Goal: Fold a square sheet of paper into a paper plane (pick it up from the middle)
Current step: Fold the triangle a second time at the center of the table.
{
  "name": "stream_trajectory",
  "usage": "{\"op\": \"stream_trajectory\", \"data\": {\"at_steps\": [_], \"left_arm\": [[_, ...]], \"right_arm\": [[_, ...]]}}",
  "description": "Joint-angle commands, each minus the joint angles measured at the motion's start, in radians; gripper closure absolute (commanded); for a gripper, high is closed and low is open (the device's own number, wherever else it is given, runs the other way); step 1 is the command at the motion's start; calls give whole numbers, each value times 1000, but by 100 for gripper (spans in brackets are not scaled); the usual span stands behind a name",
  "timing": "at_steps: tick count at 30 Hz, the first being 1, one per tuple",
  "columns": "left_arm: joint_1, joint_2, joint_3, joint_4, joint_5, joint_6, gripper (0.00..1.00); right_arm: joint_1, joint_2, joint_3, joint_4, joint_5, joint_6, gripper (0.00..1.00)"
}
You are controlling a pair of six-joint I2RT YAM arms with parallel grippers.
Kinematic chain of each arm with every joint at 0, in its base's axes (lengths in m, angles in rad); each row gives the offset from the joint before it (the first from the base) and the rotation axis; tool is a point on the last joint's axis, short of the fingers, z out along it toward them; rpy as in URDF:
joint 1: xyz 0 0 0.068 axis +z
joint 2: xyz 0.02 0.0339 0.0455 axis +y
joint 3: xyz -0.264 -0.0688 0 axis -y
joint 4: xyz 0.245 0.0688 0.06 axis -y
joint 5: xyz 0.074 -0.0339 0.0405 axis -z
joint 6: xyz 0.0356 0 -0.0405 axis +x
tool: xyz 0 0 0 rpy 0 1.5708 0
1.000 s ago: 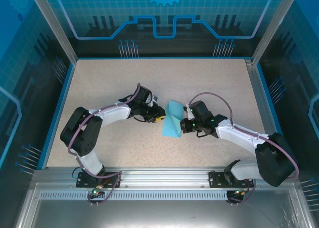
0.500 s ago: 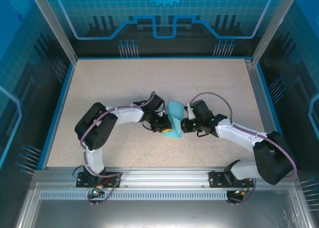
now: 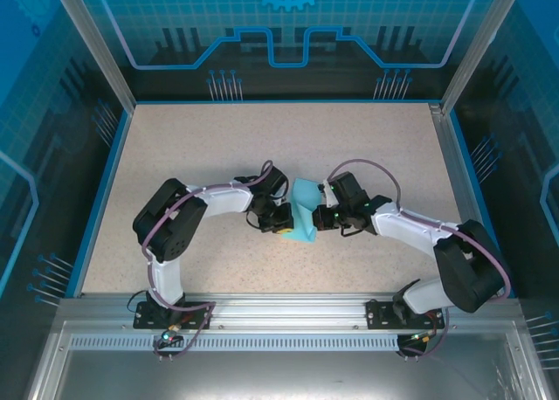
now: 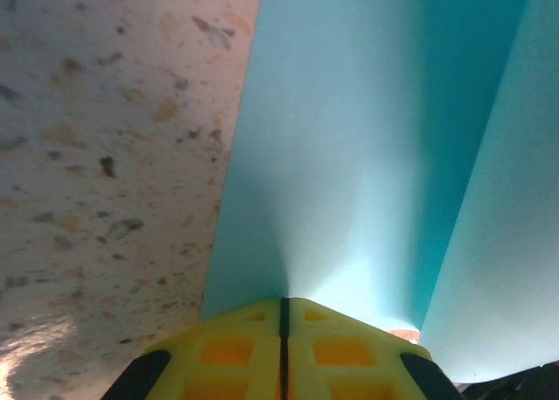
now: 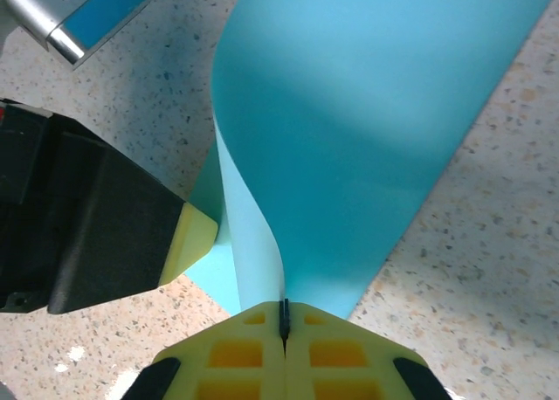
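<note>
The square sheet of paper (image 3: 304, 210) is light blue and stands bent up off the table between my two grippers at the table's middle. My left gripper (image 3: 286, 225) is shut on the sheet's left edge; in the left wrist view its yellow jaws meet at the paper (image 4: 349, 155) with the gripper (image 4: 284, 302) pinching it. My right gripper (image 3: 321, 219) is shut on the sheet's right edge; in the right wrist view the paper (image 5: 367, 129) curls up from the closed gripper (image 5: 284, 308). The left gripper's yellow fingertip (image 5: 194, 234) shows beside the sheet.
The speckled beige table (image 3: 192, 147) stretches around the arms inside blue walls. A metal rail (image 3: 279, 308) runs along the near edge.
My left gripper lowered to the sheet and closed on its left edge. The sheet has bunched narrower between the two grippers, and the right arm shifted slightly left.
</note>
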Motion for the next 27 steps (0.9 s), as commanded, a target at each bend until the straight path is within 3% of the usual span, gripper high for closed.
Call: {"op": "stream_trajectory", "data": {"at_steps": [1,10,27], "left_arm": [[27,4,-4,-72,-78,37,91],[38,-21,3,-108,-116,92,89],[37,-13,23,-93,-90,99,86]], "right_arm": [[-7,29,36,19,-42,13,96],[3,72,73,22,-79,-4,96],[39,254,233,-157,60,-67,95]]}}
